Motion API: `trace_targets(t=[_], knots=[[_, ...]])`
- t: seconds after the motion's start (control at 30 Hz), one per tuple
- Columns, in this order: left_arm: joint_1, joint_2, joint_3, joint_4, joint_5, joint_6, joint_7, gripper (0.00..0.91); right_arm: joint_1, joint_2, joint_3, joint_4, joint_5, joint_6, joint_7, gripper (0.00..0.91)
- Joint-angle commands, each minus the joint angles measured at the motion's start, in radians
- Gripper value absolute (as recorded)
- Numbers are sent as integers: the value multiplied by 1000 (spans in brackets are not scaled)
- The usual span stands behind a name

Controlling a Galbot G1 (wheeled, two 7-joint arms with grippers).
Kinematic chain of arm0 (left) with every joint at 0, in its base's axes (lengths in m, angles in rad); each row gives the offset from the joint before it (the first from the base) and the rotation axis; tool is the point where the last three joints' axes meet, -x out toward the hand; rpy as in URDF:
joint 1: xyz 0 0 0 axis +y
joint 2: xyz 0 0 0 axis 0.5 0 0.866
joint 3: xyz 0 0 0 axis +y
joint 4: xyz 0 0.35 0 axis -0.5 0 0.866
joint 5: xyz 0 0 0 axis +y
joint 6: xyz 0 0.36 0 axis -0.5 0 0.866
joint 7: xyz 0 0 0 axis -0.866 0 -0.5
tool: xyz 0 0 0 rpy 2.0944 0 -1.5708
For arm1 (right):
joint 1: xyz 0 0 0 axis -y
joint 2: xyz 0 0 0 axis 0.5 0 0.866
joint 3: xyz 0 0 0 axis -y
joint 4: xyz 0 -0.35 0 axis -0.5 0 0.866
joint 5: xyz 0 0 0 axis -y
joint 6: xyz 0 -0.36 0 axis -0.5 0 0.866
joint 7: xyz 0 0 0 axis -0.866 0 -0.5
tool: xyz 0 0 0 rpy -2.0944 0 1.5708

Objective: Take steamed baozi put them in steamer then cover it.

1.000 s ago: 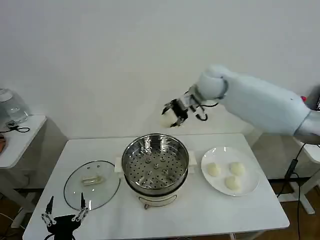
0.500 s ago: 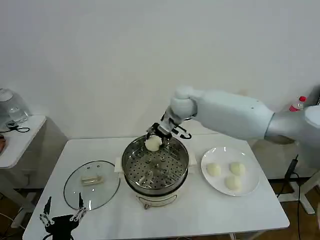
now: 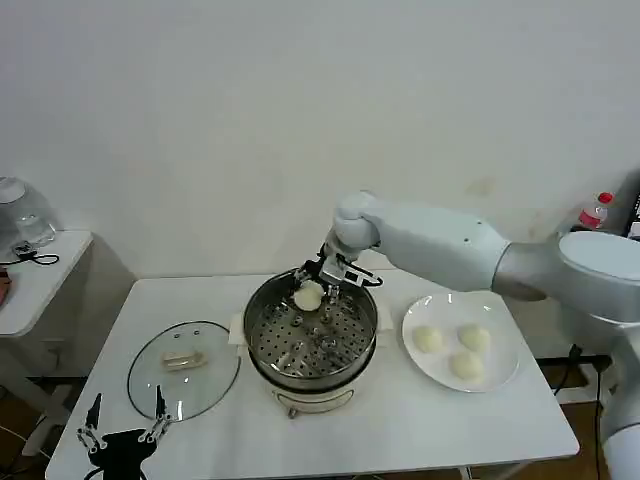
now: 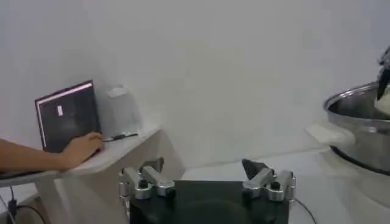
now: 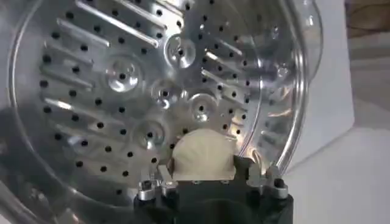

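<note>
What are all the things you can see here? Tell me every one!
Buns on plate: three, cream-white, on the white plate.
Bun in pincer: one, cream-white, just over the back of the steamer tray.
Steamer: one, shiny steel with cream handles, middle of the table.
Lid: one, clear glass with a pale handle, flat on the table left of the steamer.
Plate: one, white, right of the steamer.
Table: one, white.
Side table: one, white, far left.
Bottle: one, red cap, far right.
Laptop: one, dark, on a side table, with a person's hand beside it.
Right pincer: shut on the bun, over the steamer.
Left pincer: open, at the table's front left corner.
</note>
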Motion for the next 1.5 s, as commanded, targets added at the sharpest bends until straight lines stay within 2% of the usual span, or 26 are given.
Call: trace_targets(t=[0.03,0.2,0.27,0.37,0.43,0.5,0.6,0.7,0.87,0.97,1.1,1.27,1.4,1.5], knots=[[1,-1,0,-5,-1,-1,-1,907,-28,40,16,-77,-69,66,30,907],[3,-1,-1,-6,0,-1,-1,907,-17,39,17,-60,-42,63,37,907],[2,-1,-1,-3,0,0,-1,907,6,23,16,-22,-7,45,27,907],[-3,0,3,1,0,2,0,907,69,-21,-3,70,98,-25,-4,907],[-5,1,9,3,1,3,1,907,164,-84,-26,176,218,-103,-22,907],[-7,2,17,1,2,4,1,907,220,-130,-36,232,281,-149,-31,907],[-8,7,31,-3,3,6,3,907,302,-263,-59,345,370,-242,-34,907],[-7,16,42,-11,3,9,5,907,355,-394,-78,409,401,-319,-31,907],[-6,35,58,-32,3,20,11,907,393,-579,-134,487,397,-398,-42,907],[-10,46,71,-38,7,24,14,907,379,-740,-166,530,384,-450,-57,907],[-8,50,84,-31,14,22,14,907,307,-856,-168,563,339,-515,-70,907],[3,44,90,-35,22,15,12,907,227,-901,-169,568,296,-576,-63,907],[7,42,87,-42,22,10,9,907,97,-903,-105,541,270,-613,-52,907],[4,36,86,-43,25,9,9,907,-37,-882,-10,496,240,-629,-38,907]])
